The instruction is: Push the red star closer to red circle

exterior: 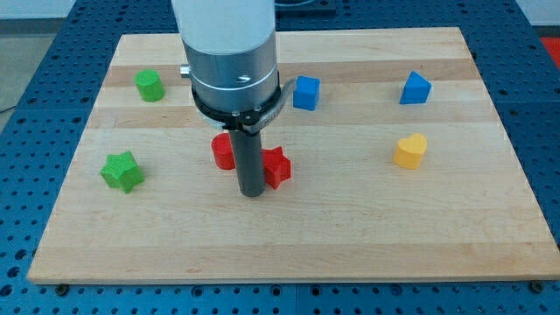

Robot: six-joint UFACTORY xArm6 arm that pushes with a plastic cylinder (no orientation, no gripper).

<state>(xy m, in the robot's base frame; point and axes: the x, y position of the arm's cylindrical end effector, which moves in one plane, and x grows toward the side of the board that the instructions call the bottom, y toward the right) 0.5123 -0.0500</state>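
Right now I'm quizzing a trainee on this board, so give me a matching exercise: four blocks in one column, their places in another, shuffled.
Blocks:
1. red star
2. yellow block
3. green star
4. red circle

Places:
A. far at the view's left
B. just right of my tip
C. at the view's right, alone
D. just left of the rod

Pairs: 1-B, 2-C, 3-A, 4-D
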